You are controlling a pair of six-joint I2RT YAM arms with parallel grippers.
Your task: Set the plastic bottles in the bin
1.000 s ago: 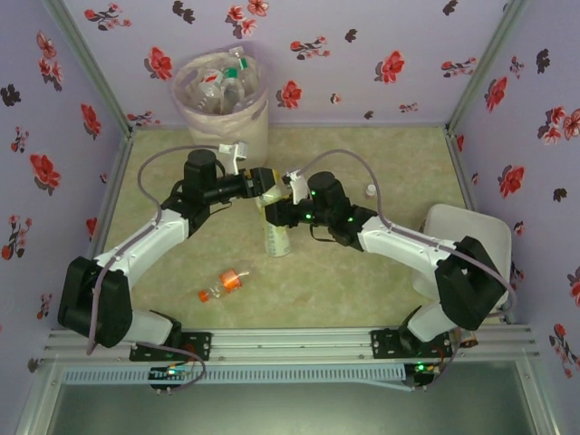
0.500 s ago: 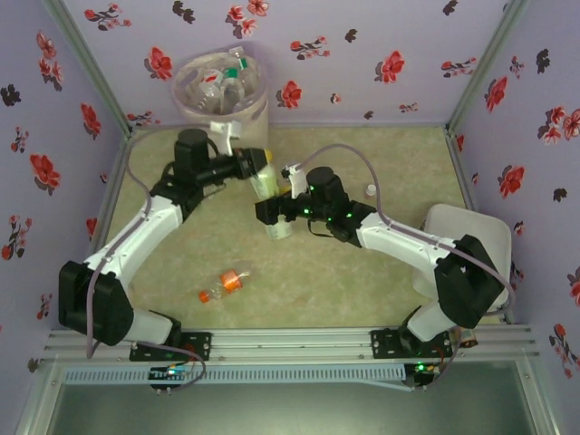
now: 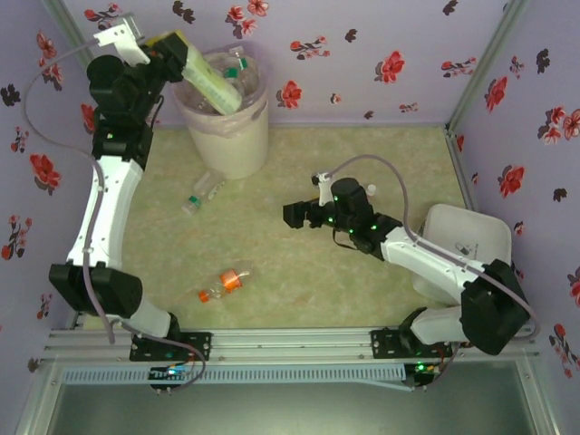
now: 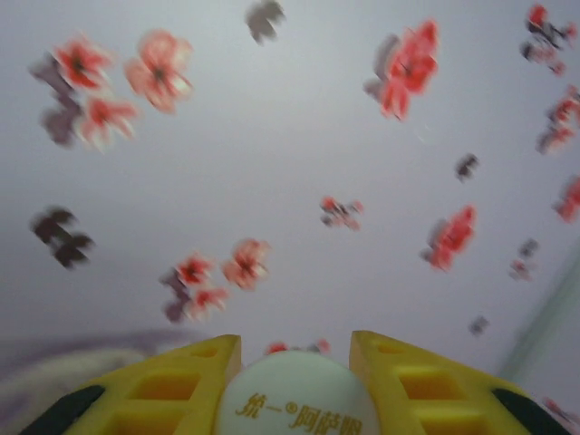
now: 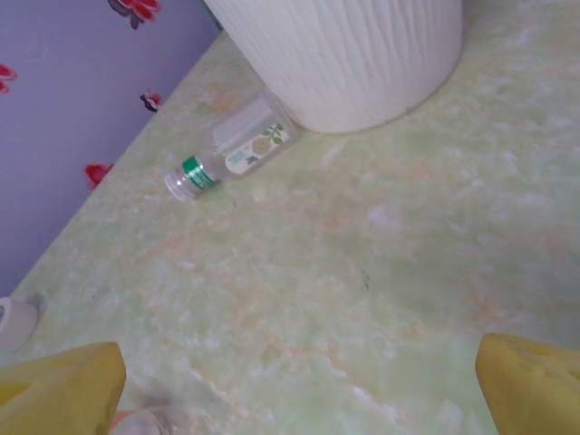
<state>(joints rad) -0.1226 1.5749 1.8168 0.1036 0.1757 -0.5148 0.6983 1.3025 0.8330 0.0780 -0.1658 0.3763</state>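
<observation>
My left claw [image 3: 175, 51] is pinching a pale bottle [image 3: 210, 83], held high at the far left so the bottle slants down over the bin [image 3: 243, 145]. My right claw [image 3: 295, 215] is spread wide around nothing, low over the table [image 3: 362, 299]. A green-capped bottle [image 3: 201, 193] lies to its left, just beside the bin's near side, and an orange-capped bottle [image 3: 224, 282] lies nearer, well apart from both claws.

Left arm [image 3: 104, 199] reaches high, left claw [image 3: 177, 50] clamped on a bottle [image 3: 213, 86]; right arm [image 3: 426, 258] stretches low, right claw [image 3: 294, 216] spread wide.
</observation>
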